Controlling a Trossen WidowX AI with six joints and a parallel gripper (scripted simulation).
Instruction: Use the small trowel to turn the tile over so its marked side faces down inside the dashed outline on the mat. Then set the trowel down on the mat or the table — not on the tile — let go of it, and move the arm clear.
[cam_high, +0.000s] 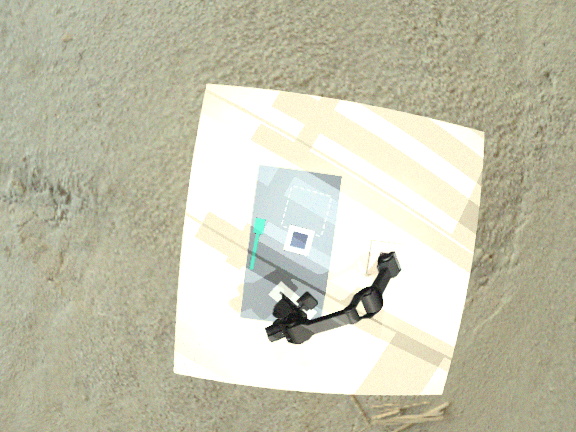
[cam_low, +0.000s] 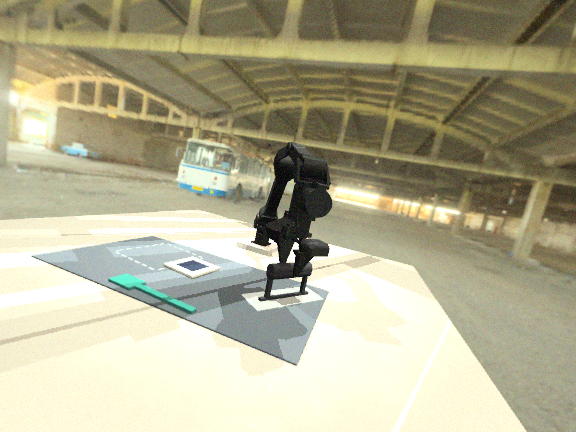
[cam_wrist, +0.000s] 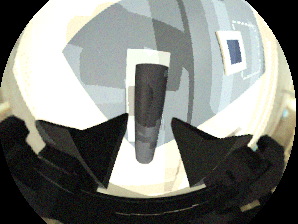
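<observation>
1. The black parallel-jaw gripper (cam_high: 295, 311) (cam_low: 291, 267) (cam_wrist: 150, 119) pointed down over the gray-blue mat (cam_high: 270, 180) (cam_low: 240, 320) (cam_wrist: 105, 65), its fingers spread.
2. The small trowel (cam_high: 282, 290) (cam_low: 287, 271) (cam_wrist: 150, 95), with a flat pale blade and a dark cylindrical handle, lay under the end effector. Its handle was between the fingers, unclamped; the wrist view showed a gap on each side.
3. The blade was flat and low over the mat; contact could not be confirmed.
4. The square white-bordered tile (cam_high: 299, 240) (cam_low: 191, 266) (cam_wrist: 232, 51) was well apart from the gripper, its dark blue marking facing up.
5. The tile overlapped one edge of the white dashed outline (cam_high: 287, 205) (cam_low: 136, 261) (cam_wrist: 242, 22) and lay mostly outside it.
6. A green flat-bladed tool (cam_high: 258, 227) (cam_low: 150, 292) lay along the mat's long edge, apart from the tile.
</observation>
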